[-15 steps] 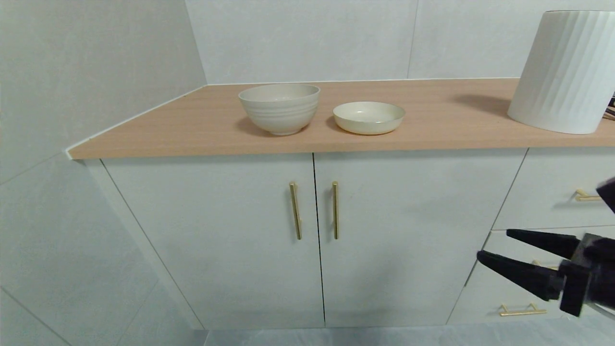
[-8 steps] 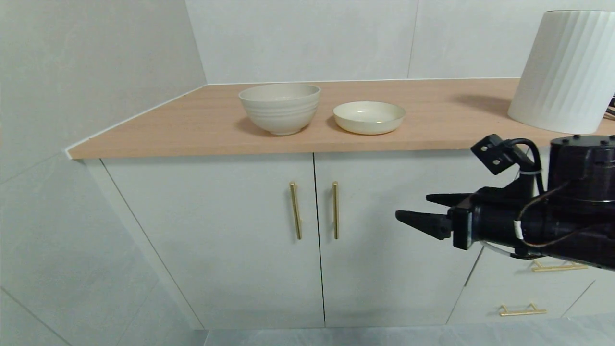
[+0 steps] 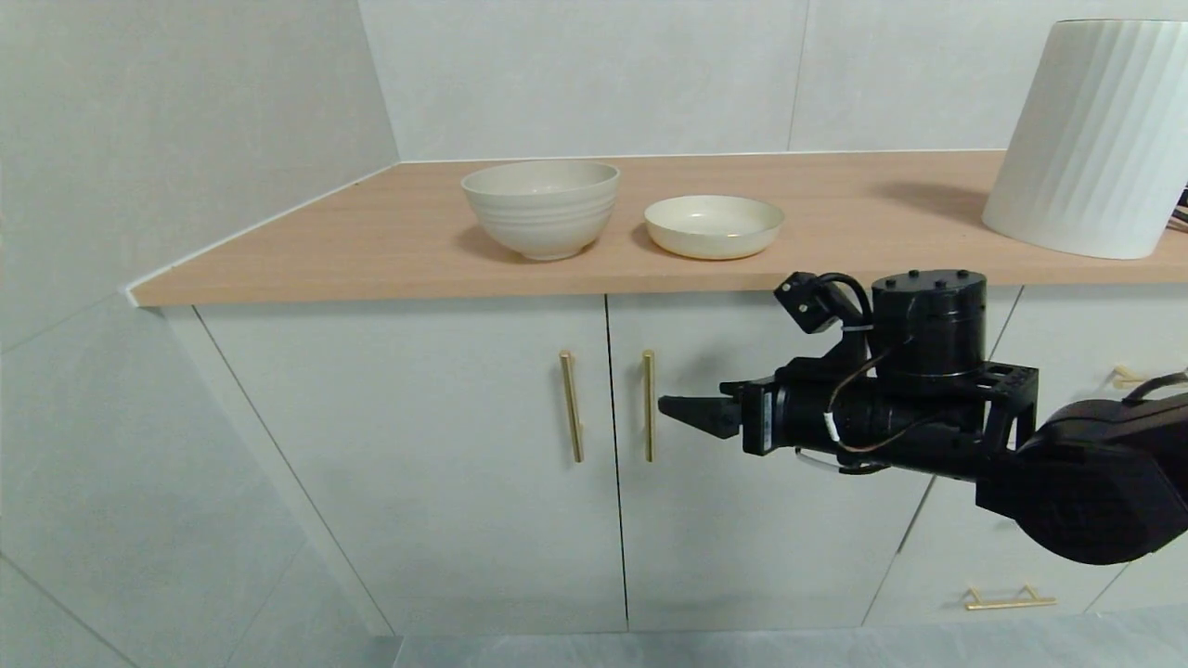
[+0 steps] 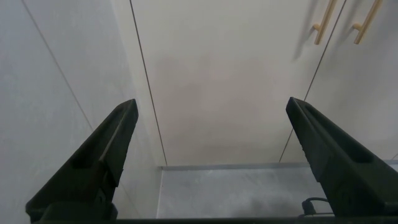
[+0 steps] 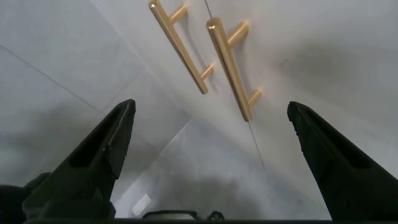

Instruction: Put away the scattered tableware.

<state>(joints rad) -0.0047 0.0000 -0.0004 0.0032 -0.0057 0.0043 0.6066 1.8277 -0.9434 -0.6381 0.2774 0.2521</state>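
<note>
A deep cream bowl [image 3: 540, 209] and a shallow cream dish [image 3: 713, 225] stand side by side on the wooden countertop [image 3: 371, 250]. Below them are two closed white cabinet doors with gold bar handles [image 3: 647, 405] [image 3: 571, 405]. My right gripper [image 3: 687, 411] hangs in front of the right door, its tips just right of the right handle, below the dish. In the right wrist view the right gripper [image 5: 210, 109] is open, with both handles [image 5: 227, 68] ahead of it. My left gripper [image 4: 211, 106] is open and empty, low before a cabinet door.
A tall white ribbed container [image 3: 1095, 139] stands at the counter's right end. Drawers with gold handles [image 3: 1010, 599] lie right of the doors. A tiled wall closes off the left side, and grey floor [image 4: 236, 193] runs along the cabinet base.
My right arm has moved in from the right and swung left across the right door, ending with its tips close to the right handle. The bowl and dish have not moved.
</note>
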